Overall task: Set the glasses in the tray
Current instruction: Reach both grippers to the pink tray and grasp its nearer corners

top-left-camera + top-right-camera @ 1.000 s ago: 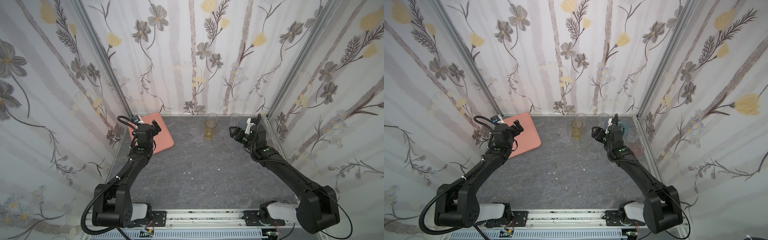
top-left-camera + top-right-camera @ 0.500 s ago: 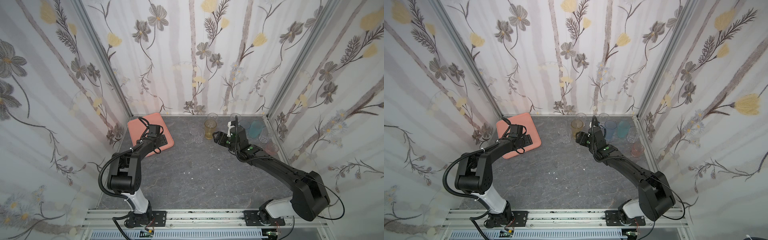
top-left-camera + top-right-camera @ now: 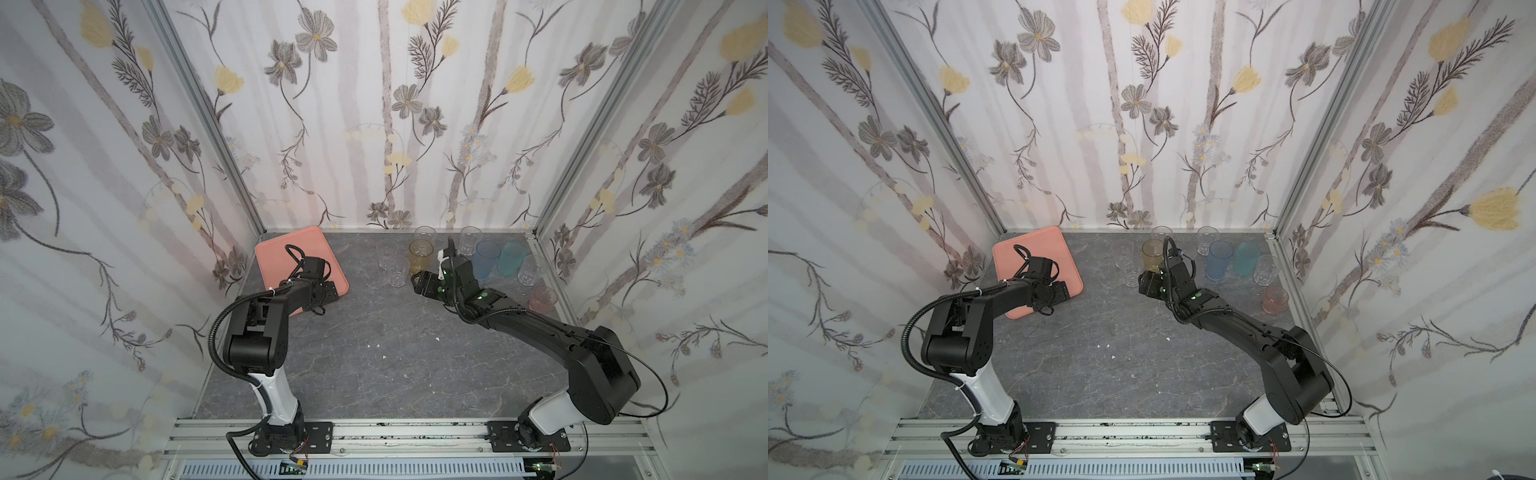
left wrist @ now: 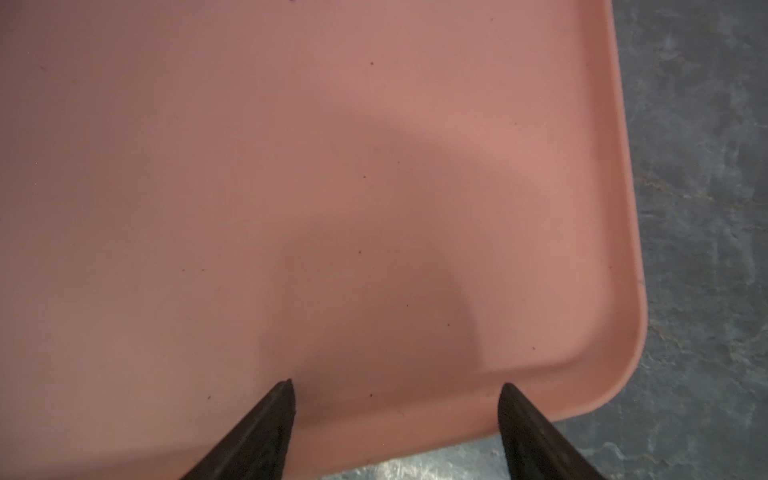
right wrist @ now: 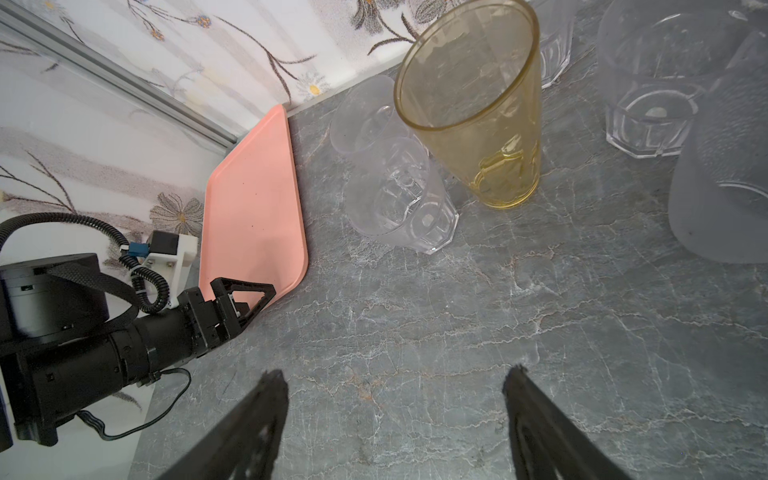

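Note:
The salmon-pink tray (image 3: 286, 253) (image 3: 1025, 253) lies at the back left, its visible surface bare. My left gripper (image 4: 397, 386) (image 3: 332, 291) hovers open over the tray's near right corner, holding nothing. The glasses stand in a cluster at the back right: an amber one (image 3: 419, 255) (image 5: 482, 124), clear ones (image 3: 397, 272) (image 5: 399, 203), a blue one (image 3: 486, 259), a teal one (image 3: 509, 257) and a short pink one (image 3: 542, 299). My right gripper (image 5: 397, 374) (image 3: 422, 284) is open above bare table just in front of the amber glass, touching none.
The grey marbled table (image 3: 395, 361) is boxed in by floral walls on three sides, with a metal rail (image 3: 395, 432) along the front. A frosted glass (image 5: 723, 187) stands close beside my right gripper. Small white crumbs (image 3: 374, 343) dot the middle.
My left gripper swung from the tray's back left to its near right corner, its jaws narrowing slightly. My right gripper travelled left from the back right corner to the amber glass.

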